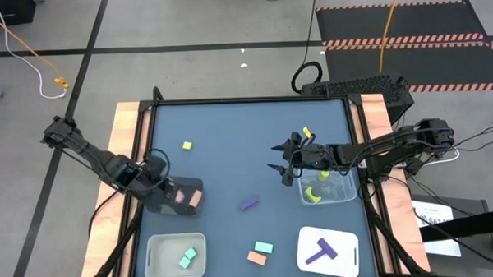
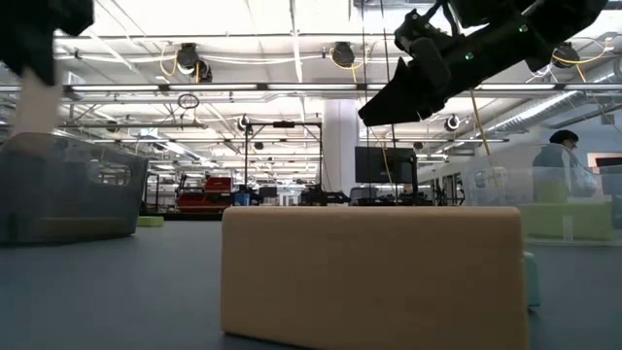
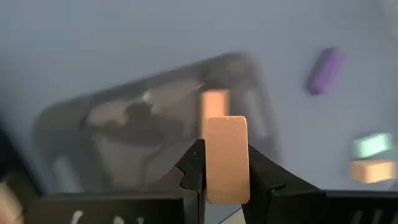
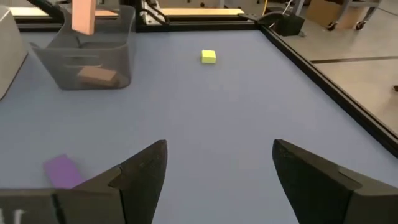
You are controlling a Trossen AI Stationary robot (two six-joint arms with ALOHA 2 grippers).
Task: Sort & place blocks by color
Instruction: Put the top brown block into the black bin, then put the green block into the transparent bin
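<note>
Blocks are being sorted: a salmon block (image 3: 226, 158) stands upright, clamped in the left hand (image 3: 226, 171), directly above the dark bin (image 3: 155, 134); one salmon piece (image 3: 216, 103) already lies inside. Right hand (image 4: 219, 171) hovers spread wide and empty over mid-tabletop (image 1: 230, 147); a yellow block lies near it.

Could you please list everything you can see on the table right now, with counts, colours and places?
Orange blocks: three; one held over the dark bin, one inside it, one at the table's front.
Purple blocks: two; mid-table, white tray.
Yellow blocks: four; two on the table, two in the clear bin.
Mint blocks: three; two in the front-left bin, one on the front table.
Left gripper: shut on an orange block.
Right gripper: open, mid-table.
</note>
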